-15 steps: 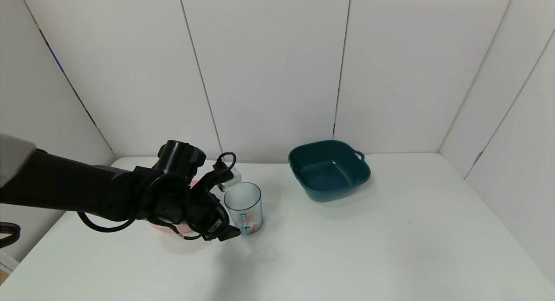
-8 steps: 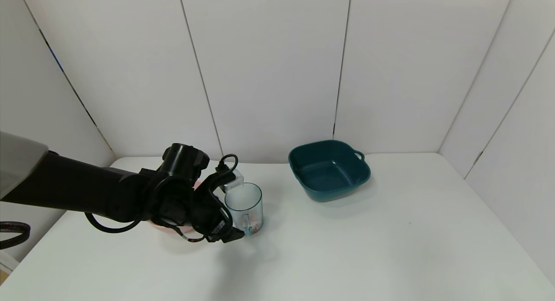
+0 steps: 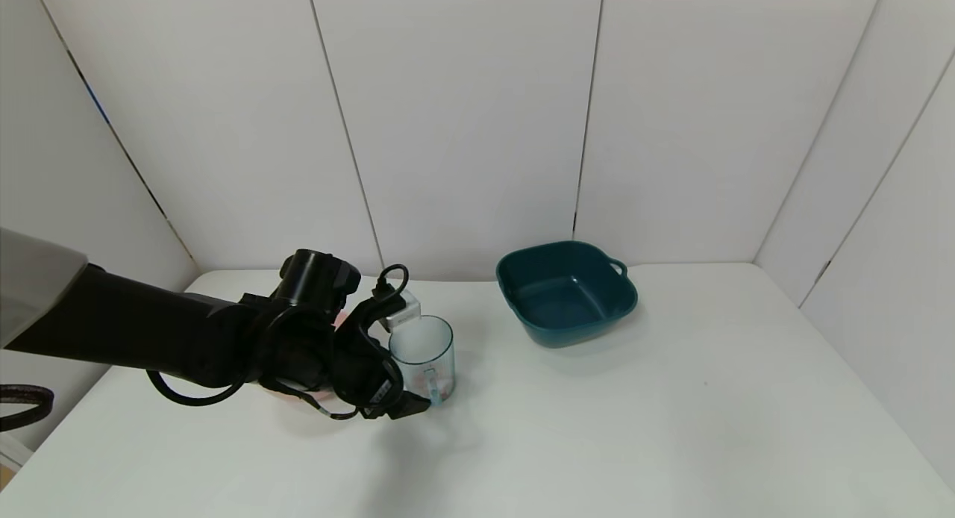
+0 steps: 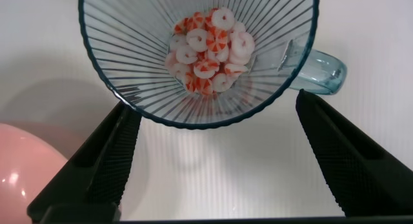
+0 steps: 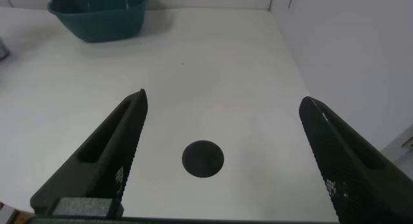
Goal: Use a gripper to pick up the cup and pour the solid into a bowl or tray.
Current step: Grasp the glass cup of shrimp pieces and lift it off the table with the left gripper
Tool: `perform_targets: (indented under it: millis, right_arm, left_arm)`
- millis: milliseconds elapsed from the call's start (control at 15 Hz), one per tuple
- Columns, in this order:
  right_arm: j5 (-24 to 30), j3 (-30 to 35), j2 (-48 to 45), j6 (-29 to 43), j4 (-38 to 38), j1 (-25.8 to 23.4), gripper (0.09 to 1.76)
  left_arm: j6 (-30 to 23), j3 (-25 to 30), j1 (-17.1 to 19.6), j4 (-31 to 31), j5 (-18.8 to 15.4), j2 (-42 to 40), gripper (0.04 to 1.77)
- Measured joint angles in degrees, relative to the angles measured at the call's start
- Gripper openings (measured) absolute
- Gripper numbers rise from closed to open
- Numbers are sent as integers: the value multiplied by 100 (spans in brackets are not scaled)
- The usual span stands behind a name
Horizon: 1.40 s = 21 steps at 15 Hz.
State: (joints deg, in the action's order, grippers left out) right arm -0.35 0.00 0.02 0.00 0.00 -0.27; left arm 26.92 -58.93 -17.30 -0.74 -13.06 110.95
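The cup point(image 3: 425, 350), a clear blue-green ribbed mug, stands upright on the white table point(image 3: 597, 428), its handle toward me. The red-orange and white solid point(image 4: 210, 53) lies in its bottom. My left gripper point(image 3: 409, 360) is open at the cup's left side, its fingertips reaching either side of the cup. In the left wrist view the left gripper point(image 4: 216, 104) has one finger point(image 4: 110, 159) and the other finger point(image 4: 342, 153) flanking the cup point(image 4: 161, 101), apart from its wall. The dark teal dish point(image 3: 567, 294) sits empty at the back centre-right. My right gripper point(image 5: 224, 98) is open and empty over bare table.
A round pink bowl point(image 4: 26, 162) sits just left of the cup, mostly hidden under my left arm in the head view. A black round mark point(image 5: 202, 159) is on the table below the right gripper. The teal dish point(image 5: 97, 17) shows far off there. White walls enclose the table.
My left gripper has edged to the right, its fingers reaching farther along the cup's sides. The cup has stayed almost in place. The teal dish has not moved.
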Motion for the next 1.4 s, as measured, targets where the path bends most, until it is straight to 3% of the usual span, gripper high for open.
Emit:
perform_targets:
  millis: [200, 467, 867, 1133, 1400]
  right_arm:
    - [0, 0, 0, 0, 0, 0, 171]
    - [2, 0, 0, -2, 0, 0, 171]
    - [2, 0, 0, -11, 0, 2, 171]
    - [9, 0, 0, -29, 7, 13, 171]
    - [9, 0, 0, -30, 10, 16, 171]
  left_arm:
    - [-126, 15, -1, -66, -135, 33, 172]
    - [-311, 163, -22, -696, -146, 132, 172]
    - [-361, 378, -6, -890, -306, 168, 172]
    - [-424, 711, 46, -1673, -339, 184, 172]
    - [-484, 1259, 71, -2901, -358, 283, 172]
